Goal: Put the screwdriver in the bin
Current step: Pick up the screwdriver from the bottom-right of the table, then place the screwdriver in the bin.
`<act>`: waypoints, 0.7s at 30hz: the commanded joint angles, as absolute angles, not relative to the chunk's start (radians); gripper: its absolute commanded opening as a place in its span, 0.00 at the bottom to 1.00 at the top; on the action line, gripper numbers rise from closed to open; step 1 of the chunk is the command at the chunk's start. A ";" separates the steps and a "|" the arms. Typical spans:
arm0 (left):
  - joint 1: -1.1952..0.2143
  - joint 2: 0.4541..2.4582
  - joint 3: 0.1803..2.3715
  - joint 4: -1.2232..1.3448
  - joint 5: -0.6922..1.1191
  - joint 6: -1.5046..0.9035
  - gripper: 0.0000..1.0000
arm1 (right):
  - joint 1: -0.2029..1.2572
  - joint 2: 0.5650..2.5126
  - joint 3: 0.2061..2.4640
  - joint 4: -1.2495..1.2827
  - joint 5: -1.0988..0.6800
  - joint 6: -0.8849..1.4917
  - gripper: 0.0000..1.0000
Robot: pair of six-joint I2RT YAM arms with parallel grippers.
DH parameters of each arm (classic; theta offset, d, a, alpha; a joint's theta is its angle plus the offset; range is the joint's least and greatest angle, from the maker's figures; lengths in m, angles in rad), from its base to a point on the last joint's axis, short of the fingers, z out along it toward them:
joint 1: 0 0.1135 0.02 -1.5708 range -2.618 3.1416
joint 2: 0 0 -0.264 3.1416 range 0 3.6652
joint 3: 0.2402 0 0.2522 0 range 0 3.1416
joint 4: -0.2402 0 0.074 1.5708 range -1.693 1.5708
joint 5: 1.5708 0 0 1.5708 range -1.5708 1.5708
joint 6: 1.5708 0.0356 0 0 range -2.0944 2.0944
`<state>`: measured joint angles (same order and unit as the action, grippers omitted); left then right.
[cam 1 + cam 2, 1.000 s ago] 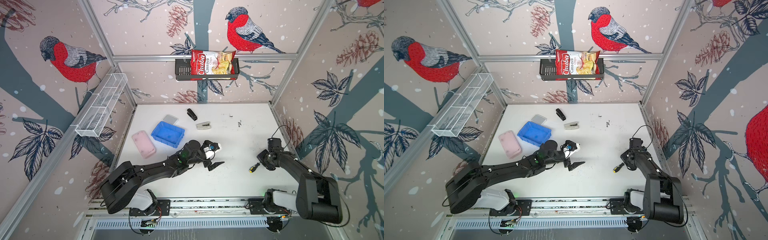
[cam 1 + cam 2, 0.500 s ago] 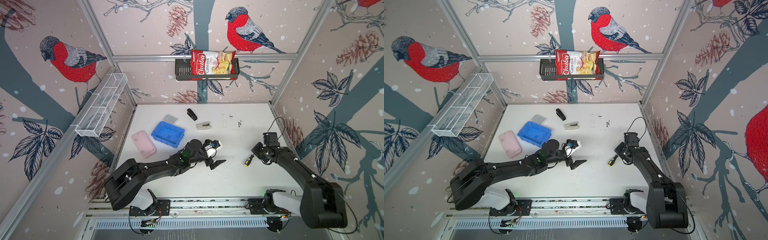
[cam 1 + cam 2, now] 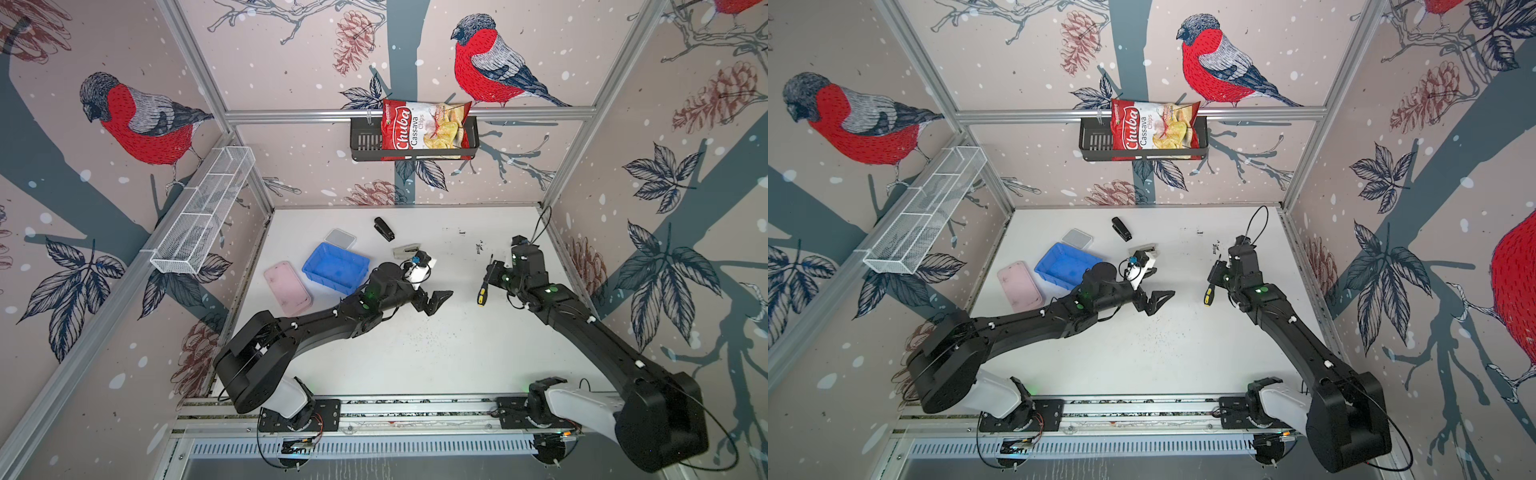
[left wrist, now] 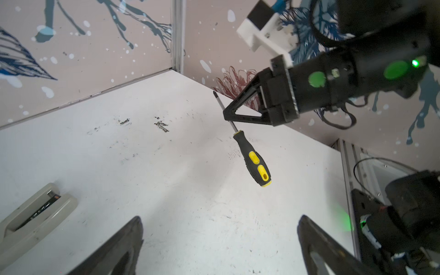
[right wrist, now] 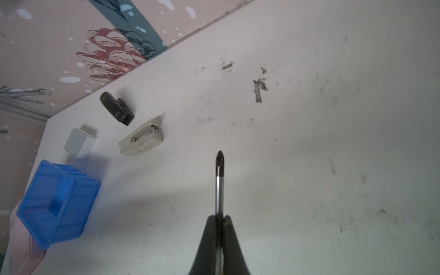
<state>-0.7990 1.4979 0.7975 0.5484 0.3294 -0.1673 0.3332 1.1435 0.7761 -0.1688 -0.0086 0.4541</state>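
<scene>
While the left gripper is held wide apart mid-desk, the screwdriver, clamped only by its thin shaft in the right gripper toward the right edge, could be dropped short of the bin by the left edge.

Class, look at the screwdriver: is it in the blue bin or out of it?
Out. The right claw grips the screwdriver by its shaft, above the table, well apart from the bin.
</scene>
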 commanded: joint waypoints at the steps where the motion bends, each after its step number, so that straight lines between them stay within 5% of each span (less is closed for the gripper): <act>1: -0.772 1.487 0.813 0.571 0.399 -0.300 0.99 | 0.385 1.126 0.790 -0.026 -0.014 0.209 0.00; 10: -0.744 1.470 0.784 0.719 0.509 -0.434 0.98 | 0.487 1.091 0.806 0.175 -0.171 -0.029 0.00; 21: -0.730 1.501 0.769 0.873 0.556 -0.546 0.89 | 0.530 1.100 0.839 0.237 -0.438 -0.033 0.00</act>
<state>-0.7322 1.4918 0.7563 0.7918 0.5232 -0.5140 0.5255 1.1011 0.8318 0.1593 -0.3408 -0.0284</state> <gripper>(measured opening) 0.891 0.068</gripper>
